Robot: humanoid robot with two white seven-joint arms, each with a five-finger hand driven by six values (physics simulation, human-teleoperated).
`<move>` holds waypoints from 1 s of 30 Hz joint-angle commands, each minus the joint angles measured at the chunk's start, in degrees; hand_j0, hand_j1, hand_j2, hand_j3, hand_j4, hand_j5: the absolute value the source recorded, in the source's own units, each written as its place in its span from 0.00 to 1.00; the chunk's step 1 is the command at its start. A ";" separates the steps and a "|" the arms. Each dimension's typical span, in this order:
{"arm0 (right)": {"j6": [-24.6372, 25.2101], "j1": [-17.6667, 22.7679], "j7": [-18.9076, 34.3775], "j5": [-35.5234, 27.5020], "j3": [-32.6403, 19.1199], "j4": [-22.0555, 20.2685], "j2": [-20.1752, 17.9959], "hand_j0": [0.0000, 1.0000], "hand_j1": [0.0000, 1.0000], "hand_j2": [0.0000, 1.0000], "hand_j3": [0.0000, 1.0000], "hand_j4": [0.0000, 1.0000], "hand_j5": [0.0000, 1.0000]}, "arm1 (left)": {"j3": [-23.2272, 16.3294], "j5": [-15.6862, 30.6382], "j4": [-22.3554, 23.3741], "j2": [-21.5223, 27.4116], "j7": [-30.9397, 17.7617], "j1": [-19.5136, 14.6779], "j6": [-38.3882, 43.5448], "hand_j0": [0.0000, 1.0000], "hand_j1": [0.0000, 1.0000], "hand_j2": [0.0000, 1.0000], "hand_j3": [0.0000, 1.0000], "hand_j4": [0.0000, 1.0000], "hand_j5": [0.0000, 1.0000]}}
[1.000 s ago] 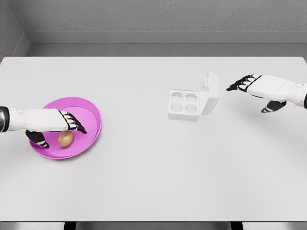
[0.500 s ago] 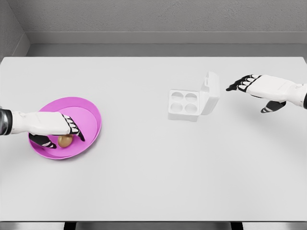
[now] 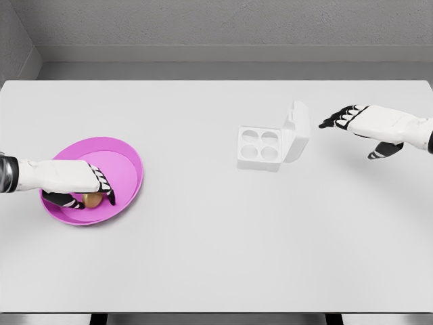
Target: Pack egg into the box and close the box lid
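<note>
A brown egg [image 3: 91, 200] lies in the pink plate [image 3: 128, 162] at the table's left. My left hand [image 3: 88, 194] is down over it, thumb on the egg's left and fingers [image 3: 105, 188] curled round its right, so only a sliver of egg shows. The white egg box [image 3: 260, 148] sits right of centre with several empty cups. Its lid [image 3: 296, 131] stands open on the right side. My right hand [image 3: 345, 119] hovers just right of the lid, fingers spread and holding nothing.
The white table [image 3: 216, 250] stretches wide between the plate and the box. A grey wall runs along the table's far edge.
My left hand has dropped lower into the plate and moved slightly right, its fingers closing round the egg. The right hand has barely moved.
</note>
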 commanded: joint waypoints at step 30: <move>0.15 -0.09 -0.03 -0.41 -0.02 -0.01 -0.06 1.00 1.00 1.00 1.00 1.00 1.00 | 0.20 1.07 -2.24 -2.97 0.02 -3.08 0.13 0.35 0.35 0.35 0.35 0.35 0.35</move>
